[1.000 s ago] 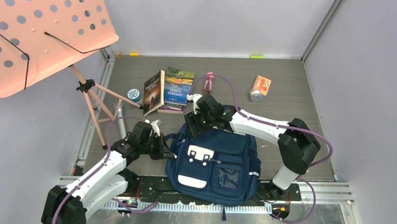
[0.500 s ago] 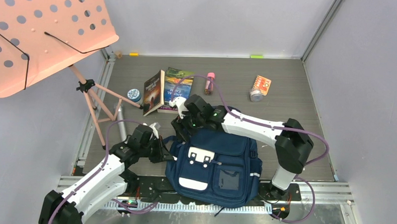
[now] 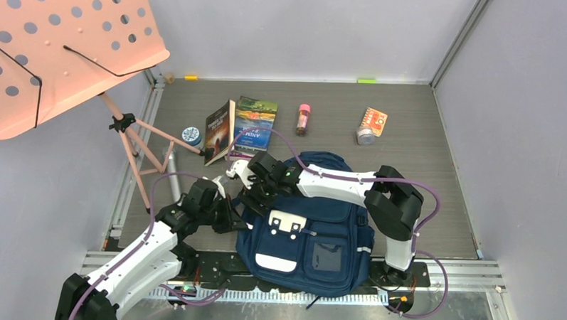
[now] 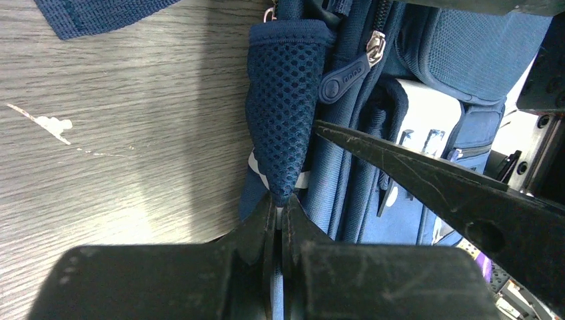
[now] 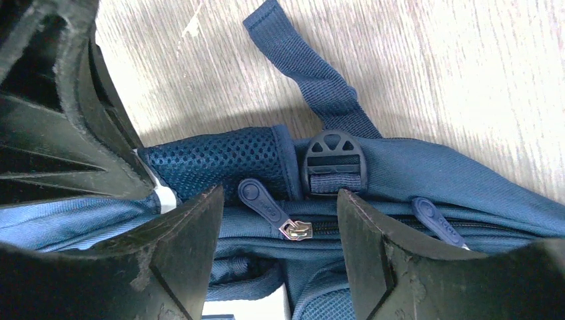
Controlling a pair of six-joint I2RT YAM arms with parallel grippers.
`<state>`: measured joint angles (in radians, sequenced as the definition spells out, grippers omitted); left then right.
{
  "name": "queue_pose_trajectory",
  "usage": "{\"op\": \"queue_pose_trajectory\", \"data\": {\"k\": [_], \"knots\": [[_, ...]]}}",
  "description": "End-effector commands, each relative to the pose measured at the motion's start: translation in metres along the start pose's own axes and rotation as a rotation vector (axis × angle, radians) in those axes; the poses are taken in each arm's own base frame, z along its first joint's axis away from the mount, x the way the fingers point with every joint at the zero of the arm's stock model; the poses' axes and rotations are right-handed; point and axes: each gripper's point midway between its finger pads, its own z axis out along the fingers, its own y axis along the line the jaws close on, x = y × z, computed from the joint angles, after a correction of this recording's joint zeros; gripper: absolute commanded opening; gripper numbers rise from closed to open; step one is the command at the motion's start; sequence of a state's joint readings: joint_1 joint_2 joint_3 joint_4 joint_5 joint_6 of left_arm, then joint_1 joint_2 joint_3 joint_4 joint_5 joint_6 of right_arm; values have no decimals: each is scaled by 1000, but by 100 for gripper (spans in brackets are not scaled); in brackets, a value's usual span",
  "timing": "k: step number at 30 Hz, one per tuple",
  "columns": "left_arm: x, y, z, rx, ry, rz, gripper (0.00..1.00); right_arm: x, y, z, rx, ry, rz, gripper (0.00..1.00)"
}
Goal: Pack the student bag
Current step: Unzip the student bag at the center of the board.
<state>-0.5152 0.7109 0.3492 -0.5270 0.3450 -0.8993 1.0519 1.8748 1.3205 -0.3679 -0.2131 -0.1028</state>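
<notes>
- Left fingers (image 4: 276, 223): closed tight, pinching the tip of the mesh strap (image 4: 283, 100) of the student bag (image 3: 313, 239).
- Right fingers (image 5: 210, 213): spread wide, gripping nothing, poised over the bag's left side edge.
- Zip pull (image 5: 261, 200): lies between the right fingers; buckle (image 5: 333, 160) just beyond their tips.
- Student bag: flat on the desk (image 5: 433, 67), under the right fingers, directly ahead of the left fingers.
</notes>
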Motion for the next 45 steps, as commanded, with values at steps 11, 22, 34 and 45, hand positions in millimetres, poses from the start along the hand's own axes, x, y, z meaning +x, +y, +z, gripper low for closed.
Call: {"op": "queue_pose_trajectory", "data": {"k": [11,22,34,45], "knots": [[-3,-7,-4,3,-2,2,0,-5,-15,16,153,-33,-140,64],[-3,1,-4,-14,-30,-13,0,-29,-36,0,309,-130,-2,1],[2,13,-5,-55,-30,-12,0,-54,-63,-28,417,-227,223,1],[7,21,-4,-69,-29,-34,0,-66,-109,-46,462,-323,413,1]]}}
